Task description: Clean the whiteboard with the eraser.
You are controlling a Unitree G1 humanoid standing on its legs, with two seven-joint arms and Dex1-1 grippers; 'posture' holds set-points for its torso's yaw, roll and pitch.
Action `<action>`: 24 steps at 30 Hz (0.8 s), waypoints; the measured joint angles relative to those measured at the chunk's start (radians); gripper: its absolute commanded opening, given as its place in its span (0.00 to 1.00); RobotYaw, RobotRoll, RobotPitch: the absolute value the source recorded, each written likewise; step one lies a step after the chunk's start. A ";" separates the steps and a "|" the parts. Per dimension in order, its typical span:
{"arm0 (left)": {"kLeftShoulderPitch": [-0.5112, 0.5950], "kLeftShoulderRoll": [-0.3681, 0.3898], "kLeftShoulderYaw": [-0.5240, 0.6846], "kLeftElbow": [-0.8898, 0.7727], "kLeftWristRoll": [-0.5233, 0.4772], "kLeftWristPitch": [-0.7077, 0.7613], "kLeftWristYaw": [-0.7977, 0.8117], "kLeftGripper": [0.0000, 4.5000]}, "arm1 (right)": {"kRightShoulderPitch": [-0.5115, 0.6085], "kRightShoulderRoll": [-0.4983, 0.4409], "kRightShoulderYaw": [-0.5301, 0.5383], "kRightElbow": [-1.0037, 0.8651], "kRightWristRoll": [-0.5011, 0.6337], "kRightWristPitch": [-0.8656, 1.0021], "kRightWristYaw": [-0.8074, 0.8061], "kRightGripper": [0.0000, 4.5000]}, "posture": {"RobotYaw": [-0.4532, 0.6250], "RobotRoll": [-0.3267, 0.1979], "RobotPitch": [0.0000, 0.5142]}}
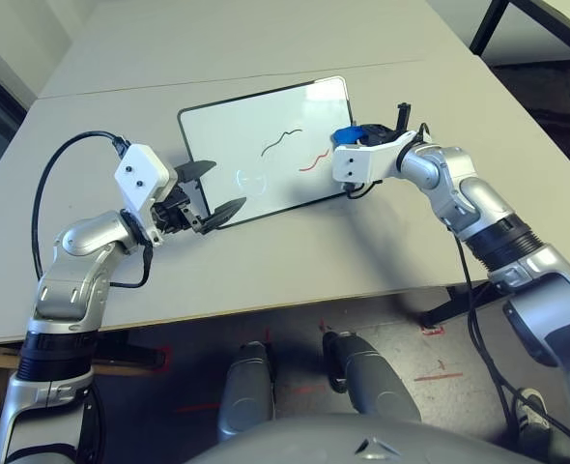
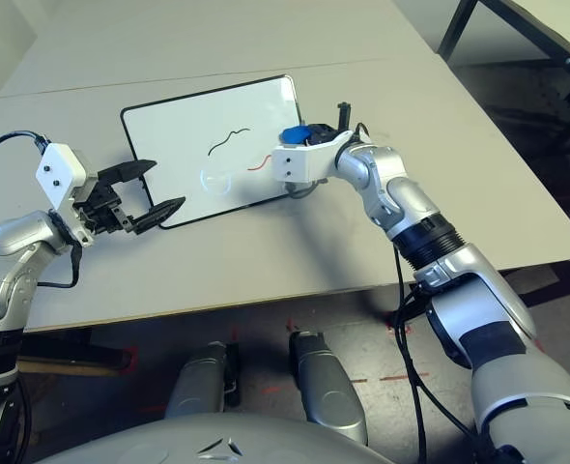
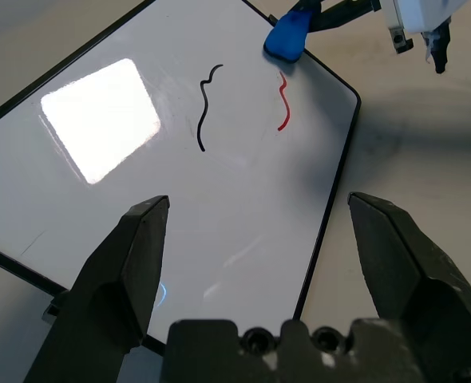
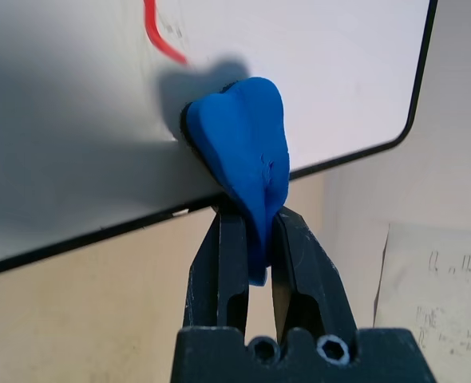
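The whiteboard [image 1: 237, 135] lies flat on the grey table, with a black squiggle [image 1: 283, 141] and a red squiggle [image 1: 312, 160] on its right half. My right gripper [image 4: 251, 231] is shut on the blue eraser [image 4: 247, 144], whose tip presses on the board's right edge [image 4: 315, 72] just beside the red mark. In the head view the eraser [image 1: 345, 134] sits at that right edge. My left gripper [image 1: 222, 187] is open over the board's near left corner, one finger above the white surface and one past the frame. Between its fingers [image 3: 132, 263] lies bare board [image 3: 243, 96].
The grey table [image 1: 295, 261] runs to a front edge near my body. A seam [image 1: 121, 87] divides it from a second tabletop behind. Black legs of another table [image 1: 493, 24] stand at the far right. A sheet with handwriting [image 4: 435, 295] shows past the board's edge in the right wrist view.
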 measured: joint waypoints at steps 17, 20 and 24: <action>0.026 0.004 0.008 -0.012 -0.002 0.012 0.000 1.00 | 0.069 0.095 0.034 -0.148 -0.070 0.021 0.096 0.05 | 0.35 0.62 0.32; 0.026 0.004 0.008 -0.012 -0.002 0.012 0.000 1.00 | 0.074 0.123 0.044 -0.151 -0.080 0.025 0.105 0.05 | 0.35 0.62 0.32; 0.026 0.004 0.008 -0.012 -0.002 0.012 0.000 1.00 | 0.084 0.133 0.045 -0.163 -0.092 0.028 0.112 0.05 | 0.35 0.62 0.32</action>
